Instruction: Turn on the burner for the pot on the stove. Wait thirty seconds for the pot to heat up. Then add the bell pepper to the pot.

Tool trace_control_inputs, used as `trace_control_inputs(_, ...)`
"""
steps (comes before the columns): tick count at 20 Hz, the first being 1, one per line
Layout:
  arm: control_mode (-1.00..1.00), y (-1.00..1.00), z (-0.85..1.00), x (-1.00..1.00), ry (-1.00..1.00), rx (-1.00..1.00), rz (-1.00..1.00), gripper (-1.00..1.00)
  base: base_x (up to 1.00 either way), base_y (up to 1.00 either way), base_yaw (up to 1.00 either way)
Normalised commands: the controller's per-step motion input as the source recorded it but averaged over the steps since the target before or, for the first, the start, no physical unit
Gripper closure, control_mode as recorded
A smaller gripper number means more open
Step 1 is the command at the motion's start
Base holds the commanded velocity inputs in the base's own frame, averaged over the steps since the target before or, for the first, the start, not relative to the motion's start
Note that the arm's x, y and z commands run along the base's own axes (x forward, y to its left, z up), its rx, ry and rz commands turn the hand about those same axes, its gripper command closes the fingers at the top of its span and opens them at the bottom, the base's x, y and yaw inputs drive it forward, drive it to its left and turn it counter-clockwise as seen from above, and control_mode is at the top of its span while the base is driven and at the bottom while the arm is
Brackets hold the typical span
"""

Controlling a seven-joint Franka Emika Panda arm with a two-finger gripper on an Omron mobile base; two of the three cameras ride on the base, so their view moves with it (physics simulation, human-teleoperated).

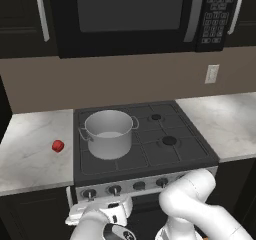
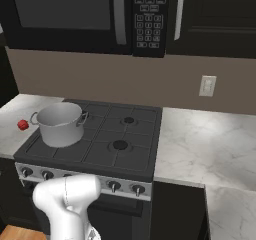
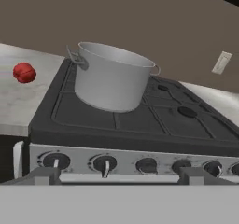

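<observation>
The silver-grey pot (image 1: 109, 133) (image 2: 60, 124) (image 3: 112, 76) stands on the front left burner of the black stove (image 1: 165, 156) (image 2: 125, 156) (image 3: 154, 125), with no lid. The red bell pepper (image 1: 58, 145) (image 2: 22, 125) (image 3: 24, 72) lies on the counter left of the stove. My gripper (image 3: 119, 175) is open and holds nothing. It is low in front of the silver knob strip and faces it. The second knob from the left (image 3: 104, 164) (image 1: 114, 189) sits between the fingertips, a little beyond them.
A row of several knobs runs along the strip (image 3: 147, 164). Marble counter (image 1: 30, 154) (image 2: 200, 139) flanks the stove on both sides. A black microwave (image 1: 130, 14) hangs above. My white arm (image 2: 65, 199) bends low before the oven front.
</observation>
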Motion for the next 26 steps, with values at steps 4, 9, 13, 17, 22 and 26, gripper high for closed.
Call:
trace_control_inputs(4,-1.0,0.14,-0.49,0.0,-0.07,0.0,0.0,-1.0,0.0,0.0,0.0)
trace_control_inputs(9,-1.0,0.02,-0.51,0.0,-0.03,0.04,0.0,-1.0,0.0,0.0,0.0)
trace_control_inputs(13,-1.0,0.0,-0.32,0.14,-0.02,0.06,0.0,-1.0,0.0,0.0,0.0)
trace_control_inputs(17,-1.0,0.0,-0.17,0.33,-0.04,0.06,0.0,-1.0,0.0,0.0,0.0)
trace_control_inputs(22,-1.0,0.0,-0.07,0.35,-0.05,0.01,0.0,-1.0,0.0,0.0,0.0)
trace_control_inputs(26,-1.0,0.0,-0.24,0.23,-0.07,0.0,0.0,-1.0,0.0,0.0,0.0)
